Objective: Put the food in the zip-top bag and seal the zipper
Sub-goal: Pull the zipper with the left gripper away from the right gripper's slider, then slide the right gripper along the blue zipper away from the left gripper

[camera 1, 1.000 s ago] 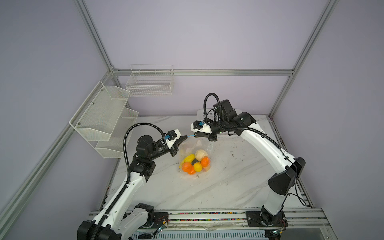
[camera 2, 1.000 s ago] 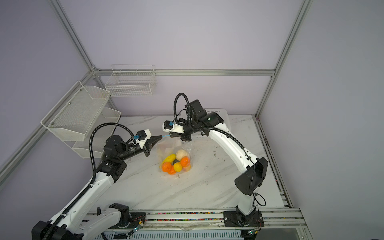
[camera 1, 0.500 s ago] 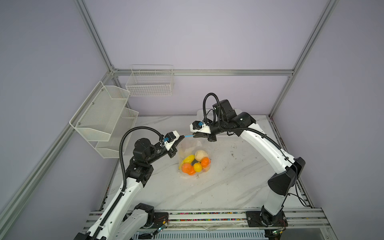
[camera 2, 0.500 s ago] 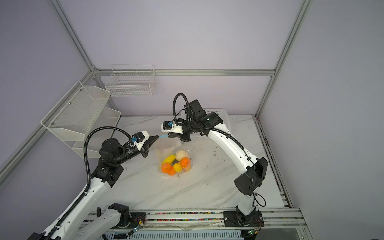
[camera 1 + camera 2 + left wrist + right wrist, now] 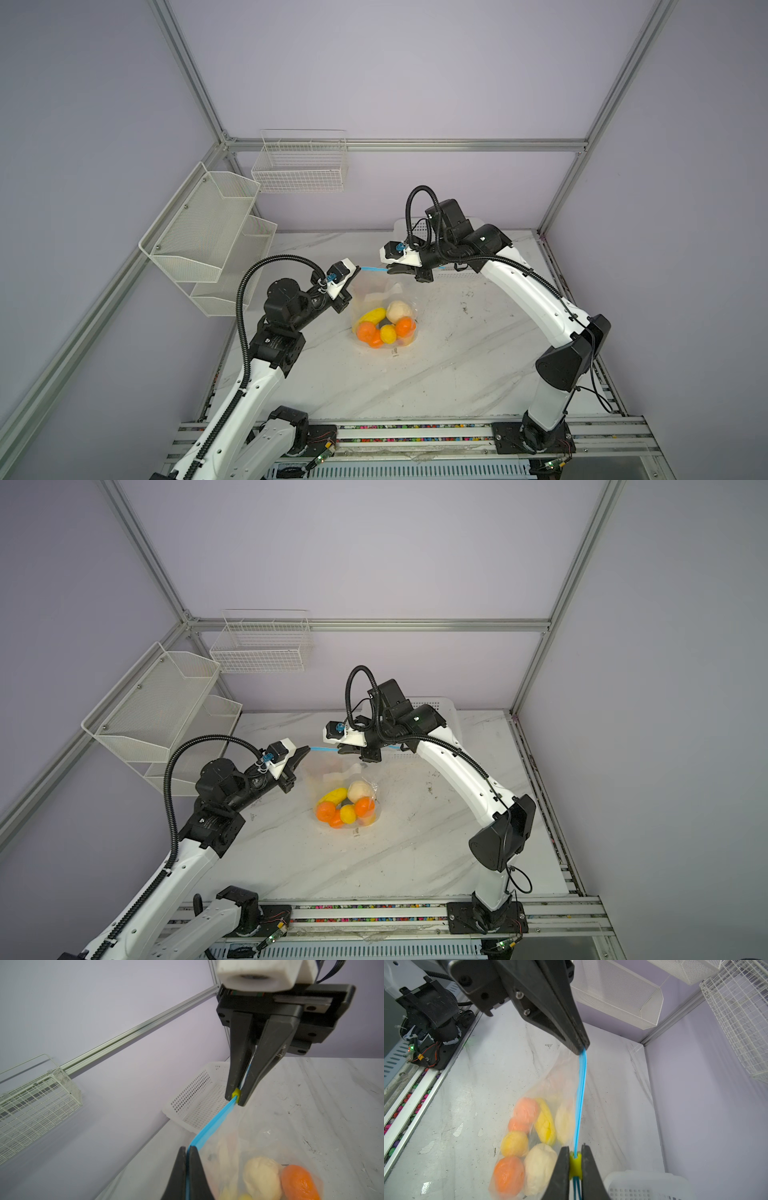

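1. My left fingers (image 5: 184,1154) are clamped flat on one end of the zipper (image 5: 214,1124), the light-blue strip along the mouth of the zip-top bag (image 5: 560,1072).
2. My right fingers (image 5: 243,1096) pinch the small yellow tab (image 5: 575,1164) that sits on that strip, farther along it.
3. Between the two grips the zipper is pulled taut in the air above the table (image 5: 457,353), and its two sides lie close together.
4. The bag hangs below the strip, well forward of the back wall.
5. The food (image 5: 384,326) is heaped in the bag's lower end, down at the table: orange tangerines (image 5: 365,331), a long yellow piece (image 5: 371,316) and a cream-white bulb (image 5: 400,309).
6. A white perforated basket (image 5: 199,1093) stands at the back of the table, behind my right arm.
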### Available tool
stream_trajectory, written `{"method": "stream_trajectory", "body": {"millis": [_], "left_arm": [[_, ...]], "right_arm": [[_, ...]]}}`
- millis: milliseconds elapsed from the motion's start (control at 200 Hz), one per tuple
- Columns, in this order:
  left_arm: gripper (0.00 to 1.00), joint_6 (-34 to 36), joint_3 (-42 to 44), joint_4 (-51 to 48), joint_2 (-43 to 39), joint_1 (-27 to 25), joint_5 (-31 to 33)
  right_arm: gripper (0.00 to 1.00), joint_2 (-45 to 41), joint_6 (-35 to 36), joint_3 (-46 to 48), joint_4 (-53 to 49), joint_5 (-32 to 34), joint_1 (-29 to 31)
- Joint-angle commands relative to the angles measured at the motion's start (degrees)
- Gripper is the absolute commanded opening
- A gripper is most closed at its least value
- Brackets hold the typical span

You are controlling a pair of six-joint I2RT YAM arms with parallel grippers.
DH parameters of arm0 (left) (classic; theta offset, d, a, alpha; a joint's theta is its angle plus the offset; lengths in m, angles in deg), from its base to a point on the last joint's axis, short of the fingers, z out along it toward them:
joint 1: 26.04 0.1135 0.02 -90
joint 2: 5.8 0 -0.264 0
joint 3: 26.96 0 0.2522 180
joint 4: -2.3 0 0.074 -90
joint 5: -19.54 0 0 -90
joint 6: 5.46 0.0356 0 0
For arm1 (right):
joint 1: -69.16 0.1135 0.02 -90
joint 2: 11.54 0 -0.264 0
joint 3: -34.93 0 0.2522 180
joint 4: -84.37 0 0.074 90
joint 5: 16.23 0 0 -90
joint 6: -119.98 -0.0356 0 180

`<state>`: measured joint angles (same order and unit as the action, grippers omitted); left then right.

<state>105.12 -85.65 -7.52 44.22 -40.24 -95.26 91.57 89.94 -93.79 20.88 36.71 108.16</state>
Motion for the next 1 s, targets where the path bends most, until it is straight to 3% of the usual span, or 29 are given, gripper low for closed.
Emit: {"method": "stream_trajectory", "body": {"millis": [0,995], "left_arm": [[0.0,0.63,0.45,2.09,-1.49,1.79,6.56],[0.0,0.17,0.79,-1.57,-1.15,5.12,16.74]], "right_arm": [[0.09,-0.74,-0.03,-1.2,-1.86,1.46,-0.59],[0.09,-2.37,0.0,1.25,-1.79,2.3,-4.07]]}}
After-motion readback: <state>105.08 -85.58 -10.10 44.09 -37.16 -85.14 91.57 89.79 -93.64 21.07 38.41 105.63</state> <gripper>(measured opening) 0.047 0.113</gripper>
